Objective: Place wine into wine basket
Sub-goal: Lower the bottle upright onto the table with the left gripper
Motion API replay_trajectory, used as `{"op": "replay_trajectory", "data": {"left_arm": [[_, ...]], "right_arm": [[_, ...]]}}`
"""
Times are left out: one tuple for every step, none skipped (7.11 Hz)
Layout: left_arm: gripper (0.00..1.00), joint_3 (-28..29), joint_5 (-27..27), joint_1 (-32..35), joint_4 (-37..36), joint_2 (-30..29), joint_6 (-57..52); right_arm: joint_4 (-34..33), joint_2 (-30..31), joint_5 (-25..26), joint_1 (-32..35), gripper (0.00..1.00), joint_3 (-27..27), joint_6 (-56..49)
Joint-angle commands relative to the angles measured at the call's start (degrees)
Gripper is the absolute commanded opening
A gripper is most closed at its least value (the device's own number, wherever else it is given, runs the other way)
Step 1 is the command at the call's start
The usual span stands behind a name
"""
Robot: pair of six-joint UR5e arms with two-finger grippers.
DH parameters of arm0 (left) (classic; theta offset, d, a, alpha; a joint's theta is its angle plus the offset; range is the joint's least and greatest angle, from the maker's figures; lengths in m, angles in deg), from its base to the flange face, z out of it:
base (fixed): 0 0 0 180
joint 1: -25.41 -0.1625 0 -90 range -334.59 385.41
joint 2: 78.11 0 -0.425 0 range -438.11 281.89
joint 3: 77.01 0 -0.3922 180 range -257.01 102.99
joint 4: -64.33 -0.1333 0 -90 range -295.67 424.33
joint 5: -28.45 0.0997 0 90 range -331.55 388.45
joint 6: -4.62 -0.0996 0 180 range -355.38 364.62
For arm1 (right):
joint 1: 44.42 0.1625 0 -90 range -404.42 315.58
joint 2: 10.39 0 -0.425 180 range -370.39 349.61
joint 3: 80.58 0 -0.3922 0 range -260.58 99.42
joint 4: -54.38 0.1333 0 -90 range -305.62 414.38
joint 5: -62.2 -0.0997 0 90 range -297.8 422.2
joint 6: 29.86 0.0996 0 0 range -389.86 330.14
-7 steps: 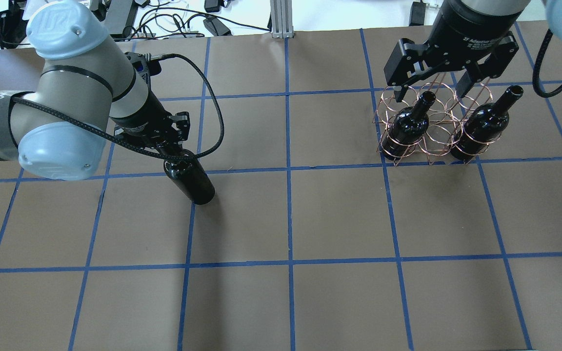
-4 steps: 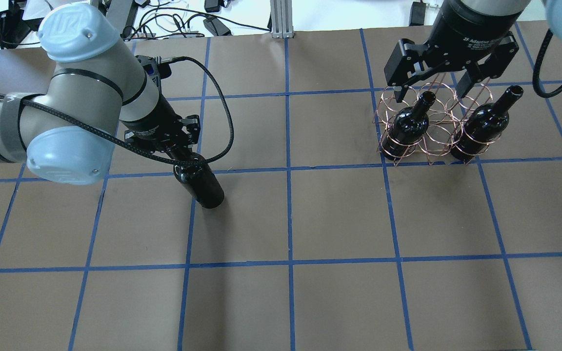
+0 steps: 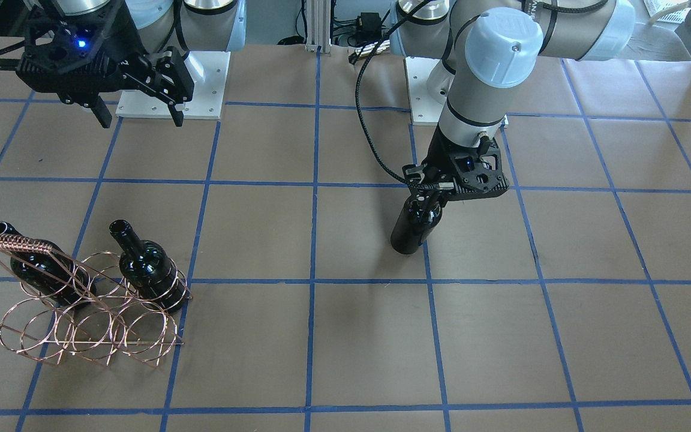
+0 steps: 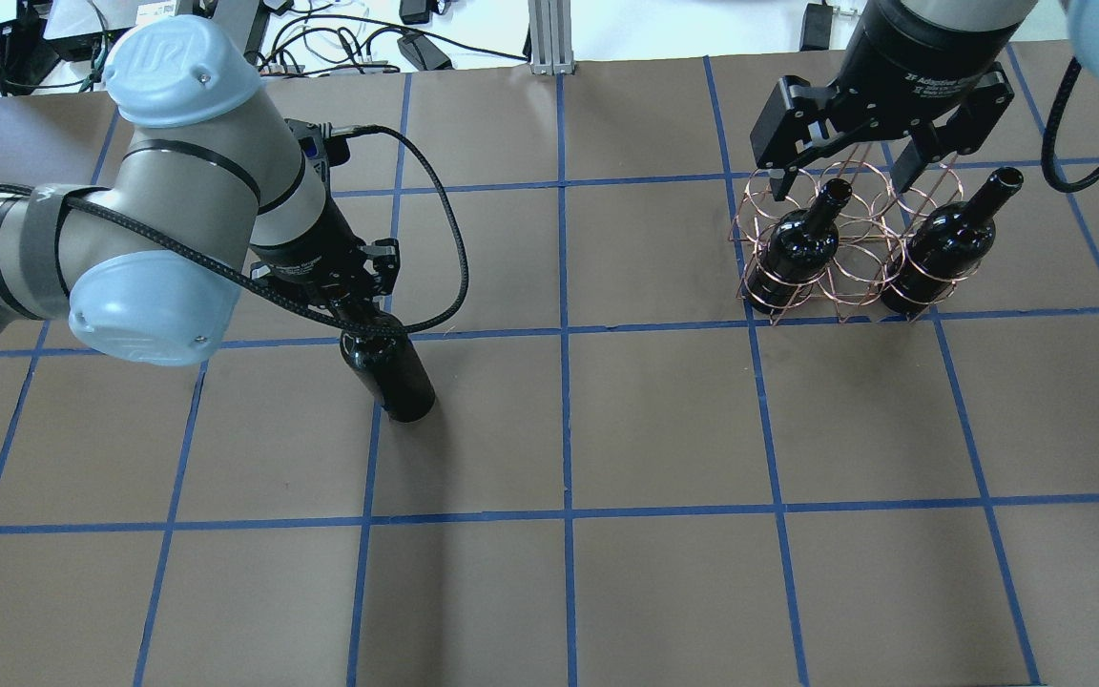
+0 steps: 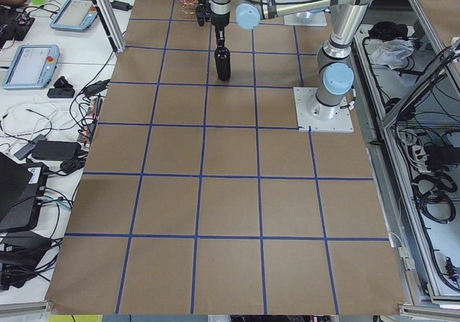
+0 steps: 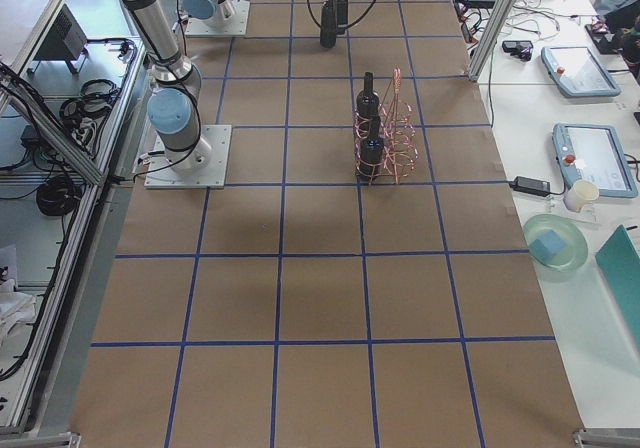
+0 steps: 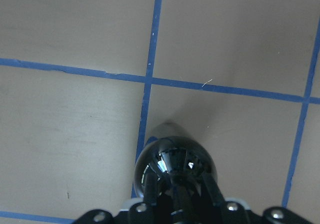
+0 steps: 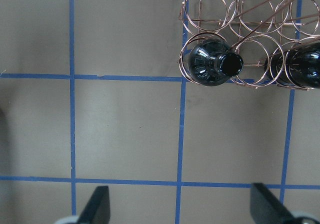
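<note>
Nearest the robot: your left end effector is clenched on the neck of the wine, a glossy black bottle with no label. The bottle is upright below the wrist, its body over a crossing of the blue tape lines on the brown tabletop. The left wrist view looks straight down its shoulder, with the fingers closed around the neck. You cannot tell from any view whether its base touches the tabletop.

Farther out, on the robot's right and well apart from the wine: the copper wire wine basket stands on the tabletop. Two other bottles are upright in its end rings, with one ring between them. The woven-wrapped handle runs across the top.

Above the basket: your right end effector hovers released, jaws spread wide and holding nothing. Its fingertips frame the lower edge of the right wrist view, with the basket in that view's upper right.
</note>
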State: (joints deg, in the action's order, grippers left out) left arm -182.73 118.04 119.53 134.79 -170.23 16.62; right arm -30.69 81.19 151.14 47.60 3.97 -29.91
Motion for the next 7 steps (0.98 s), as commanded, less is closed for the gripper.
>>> {"op": "replay_trajectory", "data": {"left_arm": [[0.00,0.0,0.2,-0.1,0.7,0.0,-0.3],[0.00,0.0,0.1,0.0,0.7,-0.1,-0.3],[0.00,0.0,0.1,-0.1,0.7,-0.1,-0.5],[0.00,0.6,-0.5,-0.1,0.7,-0.3,-0.7],[0.00,0.6,-0.4,-0.1,0.5,-0.3,-0.8],[0.00,0.6,-0.2,-0.1,0.6,-0.3,-0.8],[0.00,0.5,0.1,-0.1,0.6,-0.3,-0.8]], "right_arm": [[0.0,0.0,0.1,0.0,1.00,0.0,-0.1],[0.0,0.0,0.1,0.0,1.00,0.0,-0.1],[0.0,0.0,0.1,0.0,1.00,0.0,-0.1],[0.0,0.0,0.2,-0.1,1.00,0.0,-0.2],[0.0,0.0,0.2,-0.1,1.00,0.0,-0.2],[0.0,0.0,0.2,-0.1,1.00,0.0,-0.2],[-0.1,0.0,0.1,-0.1,1.00,0.0,-0.1]]}}
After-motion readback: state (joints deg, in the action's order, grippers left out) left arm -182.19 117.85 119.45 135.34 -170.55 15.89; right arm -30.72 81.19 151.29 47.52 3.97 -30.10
